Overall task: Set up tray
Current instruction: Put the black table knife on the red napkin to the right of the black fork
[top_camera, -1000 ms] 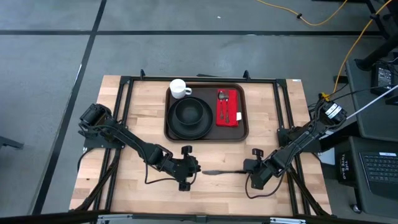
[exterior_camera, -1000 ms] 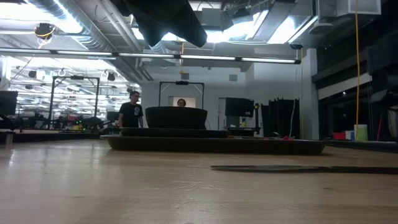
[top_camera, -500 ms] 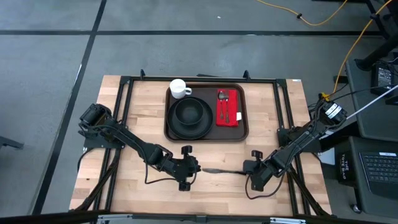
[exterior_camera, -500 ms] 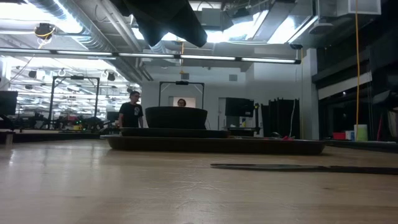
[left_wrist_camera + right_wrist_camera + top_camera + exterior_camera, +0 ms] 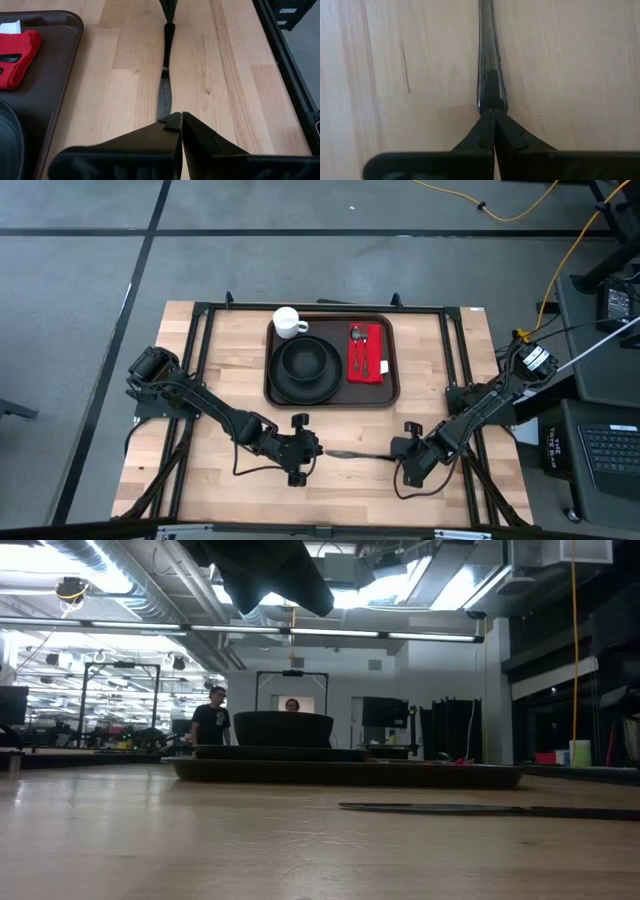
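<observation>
1. The tray (image 5: pixel 332 394) sits at the far middle of the wooden counter (image 5: pixel 220 340), flat and square to its edges.
2. It already carries a round black plate (image 5: pixel 306 386) with a dark bowl (image 5: pixel 305 361) on it, a white cup (image 5: pixel 288 322) at its far left corner, and a red napkin (image 5: pixel 366 353) on its right side with cutlery lying on top.
3. One piece is not yet on the tray: a dark knife (image 5: pixel 350 454) lies on the bare counter, near its front edge and well apart from the tray.
4. The left gripper (image 5: pixel 318 451) and the right gripper (image 5: pixel 393 451) face each other, the left well above the counter and the right low over it, one at each end of the knife.
5. The left jaws are closed, their tips well above the blade end (image 5: pixel 163 97); they do not touch or pinch the blade.
6. The right jaws are closed at the handle end (image 5: pixel 490 80); a real grip on it cannot be told.
7. Judged from this, the setup is nearly done; what seems left is lifting the knife and laying it on the tray, likely by the napkin.
</observation>
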